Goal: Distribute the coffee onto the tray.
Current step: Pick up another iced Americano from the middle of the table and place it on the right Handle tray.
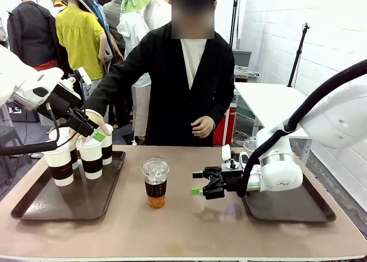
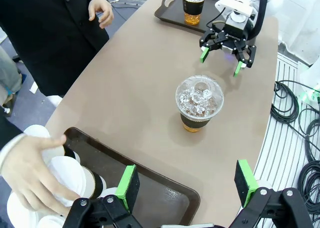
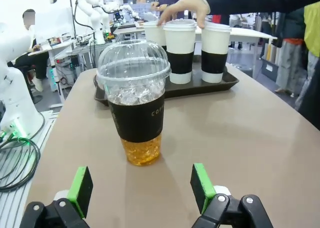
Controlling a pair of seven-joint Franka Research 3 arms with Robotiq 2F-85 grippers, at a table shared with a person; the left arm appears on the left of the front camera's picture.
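Observation:
A clear plastic coffee cup point(image 1: 155, 184) with a domed lid, ice and a dark sleeve stands on the bare table at the middle. Just right of it, my right gripper point(image 1: 198, 183) is open and level with the cup point(image 3: 135, 103), which stands a short way in front of the fingers. Four white paper coffees point(image 1: 90, 156) stand on the left tray point(image 1: 34, 207). A person's hand point(image 1: 97, 121) rests on their lids. My left gripper point(image 1: 94, 133) hovers open above those cups, holding nothing point(image 2: 186, 185). Another clear coffee point(image 2: 192, 6) stands on the right tray point(image 2: 165, 13).
The right tray point(image 1: 292, 207) lies under and behind my right arm. The person stands at the far edge, the other hand point(image 1: 202, 126) held at the waist. Cables point(image 2: 295, 113) lie on the floor beside the table. Bare tabletop lies between the two trays.

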